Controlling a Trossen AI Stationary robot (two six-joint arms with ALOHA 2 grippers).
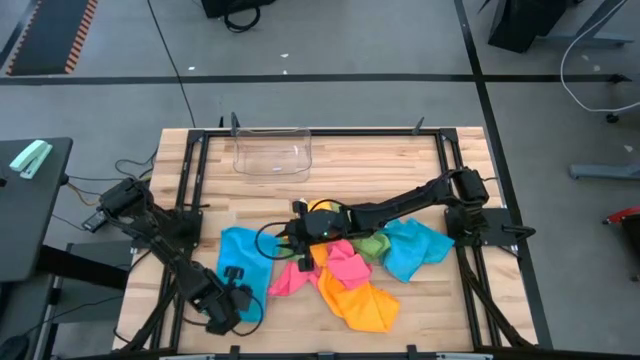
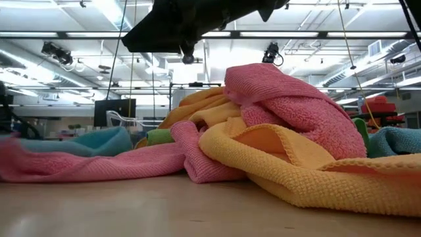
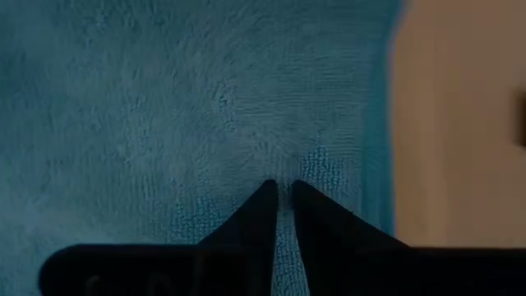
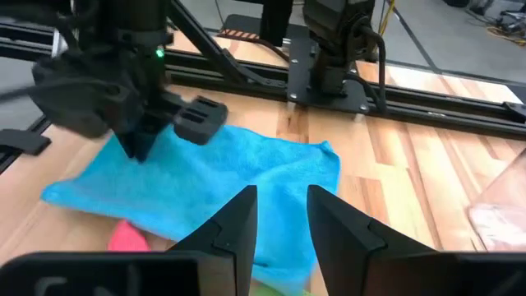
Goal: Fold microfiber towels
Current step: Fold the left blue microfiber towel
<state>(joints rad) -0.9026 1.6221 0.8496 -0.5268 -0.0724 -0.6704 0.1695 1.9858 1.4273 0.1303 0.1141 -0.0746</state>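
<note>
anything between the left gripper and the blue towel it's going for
Nothing visible. The left gripper is already down on the blue towel, its fingertips nearly together with the cloth flat beneath them.

— What sort of place am I driving this rig in?

— A robotics lab, from what I see. The wooden table [image 1: 330, 160] sits inside a black metal frame [image 1: 320, 132] on a grey floor marked with dark tape lines [image 1: 300, 78].

— Anything beyond the table?

— In the low view, rows of ceiling strip lights [image 2: 39, 34], cameras hung overhead [image 2: 56, 52], a dark monitor [image 2: 113, 110] and red shelving [image 2: 383, 105] far back. Loose cables [image 1: 590, 70] trail across the floor.
</note>
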